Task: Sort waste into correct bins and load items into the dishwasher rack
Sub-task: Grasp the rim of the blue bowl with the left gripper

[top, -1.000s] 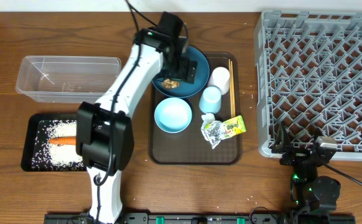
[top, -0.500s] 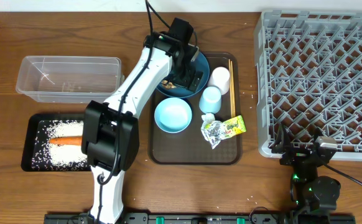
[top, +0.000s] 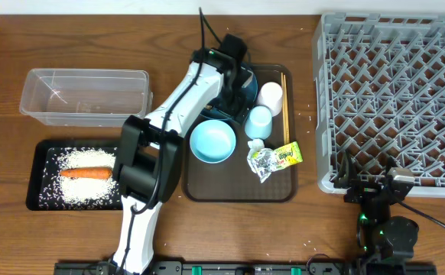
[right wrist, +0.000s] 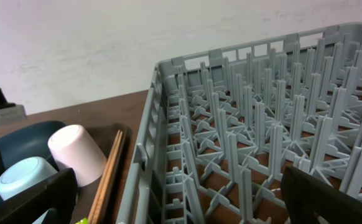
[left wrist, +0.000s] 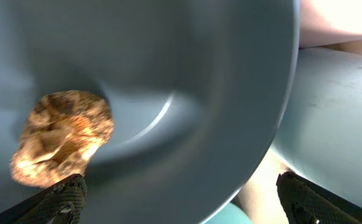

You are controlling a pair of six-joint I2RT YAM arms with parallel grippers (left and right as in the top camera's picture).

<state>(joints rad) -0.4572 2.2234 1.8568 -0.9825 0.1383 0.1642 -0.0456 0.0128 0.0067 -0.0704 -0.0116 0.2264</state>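
Low over the dark blue dish (left wrist: 199, 74) at top centre: left gripper (left wrist: 181, 202), fingers wide apart, brown food lump (left wrist: 61, 146) just beside one tip, lower left. At bottom right, near the grey rack (top: 394, 92): right gripper (right wrist: 181, 199), also spread wide, holding nothing.

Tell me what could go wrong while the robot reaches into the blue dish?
The brown food lump sits near one finger of the open left tool, not centred, so closing might push it across the dark blue dish instead of gripping it.
The light blue cup stands close beside the dish; the tool could bump it.
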